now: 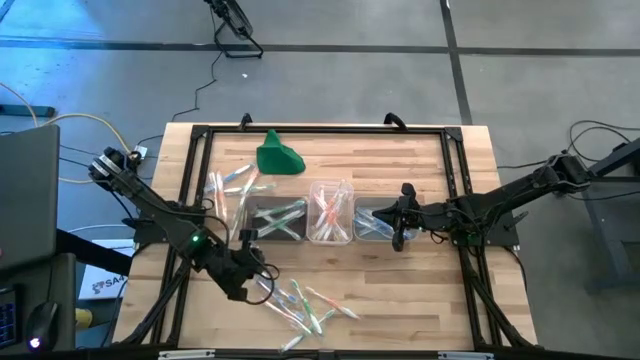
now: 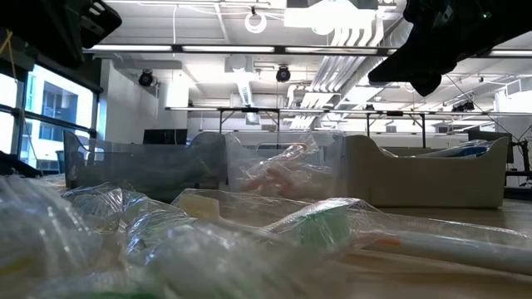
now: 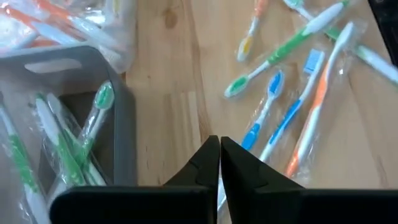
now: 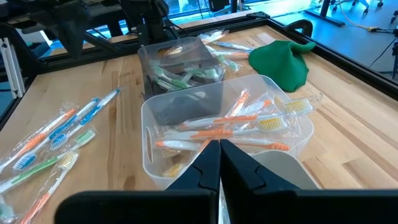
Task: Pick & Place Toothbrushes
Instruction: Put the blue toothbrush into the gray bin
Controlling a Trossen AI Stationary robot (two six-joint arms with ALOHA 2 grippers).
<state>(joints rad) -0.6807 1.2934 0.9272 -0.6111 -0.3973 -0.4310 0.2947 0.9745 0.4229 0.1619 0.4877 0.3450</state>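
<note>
Loose wrapped toothbrushes in green, blue and orange lie on the wood near the table's front edge. More toothbrushes lie at the left. Three tubs stand in a row mid-table. The left tub holds green brushes, the middle tub holds orange ones, and the right tub holds blue ones. My left gripper hangs shut and empty between the left tub and the front pile. My right gripper waits shut over the right tub.
A green cloth lump lies at the far side, behind the tubs. A black frame runs round the tabletop. Bare wood shows between the tubs and the front pile, and at the table's front right.
</note>
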